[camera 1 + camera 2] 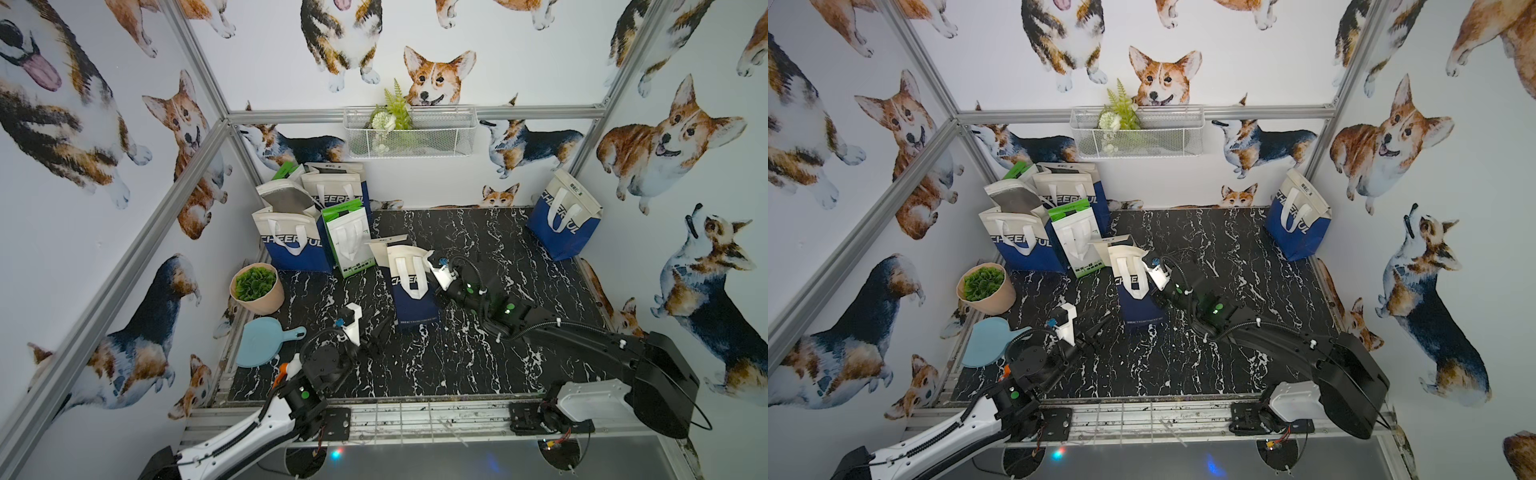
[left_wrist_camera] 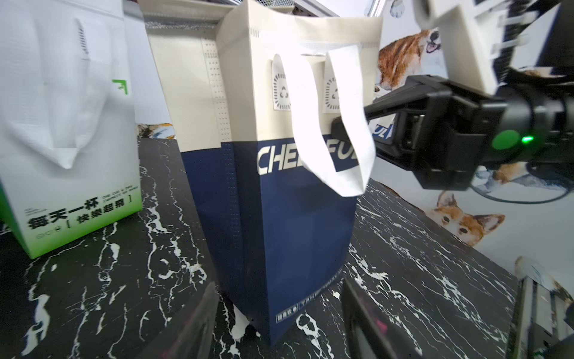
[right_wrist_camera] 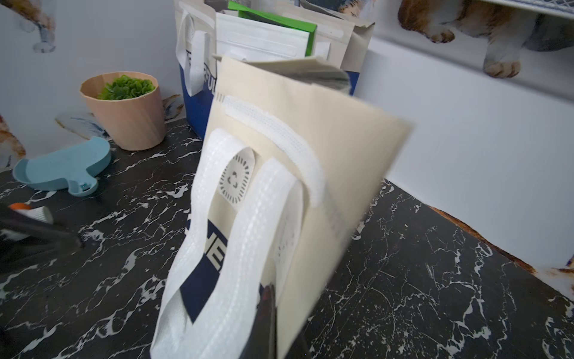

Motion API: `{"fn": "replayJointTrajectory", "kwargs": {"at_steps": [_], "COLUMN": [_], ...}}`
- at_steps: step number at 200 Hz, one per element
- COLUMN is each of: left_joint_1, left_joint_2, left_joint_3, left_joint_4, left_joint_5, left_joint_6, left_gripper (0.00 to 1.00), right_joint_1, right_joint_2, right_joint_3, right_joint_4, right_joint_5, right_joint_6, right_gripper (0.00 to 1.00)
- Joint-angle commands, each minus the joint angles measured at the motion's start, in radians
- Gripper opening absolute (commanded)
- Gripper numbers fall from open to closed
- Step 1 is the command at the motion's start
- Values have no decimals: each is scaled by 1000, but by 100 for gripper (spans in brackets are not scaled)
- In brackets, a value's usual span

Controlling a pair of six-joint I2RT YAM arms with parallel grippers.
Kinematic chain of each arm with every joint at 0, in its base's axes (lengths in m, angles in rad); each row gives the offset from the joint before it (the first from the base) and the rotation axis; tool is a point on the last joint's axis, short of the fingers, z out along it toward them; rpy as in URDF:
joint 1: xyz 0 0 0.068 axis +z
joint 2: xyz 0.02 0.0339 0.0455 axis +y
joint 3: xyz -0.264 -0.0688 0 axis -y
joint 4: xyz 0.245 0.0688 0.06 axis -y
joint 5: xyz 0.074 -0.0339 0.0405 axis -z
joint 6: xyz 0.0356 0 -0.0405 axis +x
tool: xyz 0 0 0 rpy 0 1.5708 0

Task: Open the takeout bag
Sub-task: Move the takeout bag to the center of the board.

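Right pincer (image 2: pixel 343 126) has its jaws together on the takeout bag (image 2: pixel 279 217), nipping the cream front panel near its side edge, behind the white handle (image 2: pixel 351 174). The left pincer (image 1: pixel 372 336) hangs apart and empty, just short of the bag, which stands upright mid-worktop (image 1: pixel 478 365). I'd call it partly done: the fastening strip (image 3: pixel 279 133) lies bared and the top flap (image 1: pixel 380 251) stands up (the mouth looks narrow), so the panels want spreading. It is cream above and navy below, in soft cloth.
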Motion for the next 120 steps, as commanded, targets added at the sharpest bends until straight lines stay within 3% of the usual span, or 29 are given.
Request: {"fn": "replayJointTrajectory", "kwargs": {"at_steps": [1, 62, 120], "left_joint_1": [-2, -2, -1], "left_joint_2": [-52, 40, 69], "left_joint_3": [-13, -4, -3], "left_joint_4": [-55, 1, 26], "left_joint_5": [-73, -58, -49], "left_joint_6": [4, 11, 17], "left_gripper": [66, 66, 67], "right_joint_1": [-29, -119, -132], "right_joint_2": [90, 333, 412], "right_joint_3": [69, 268, 294], "right_joint_4": [214, 317, 446], "right_joint_5": [0, -59, -62], "right_joint_6": [8, 10, 6], "right_gripper": [0, 0, 0]}}
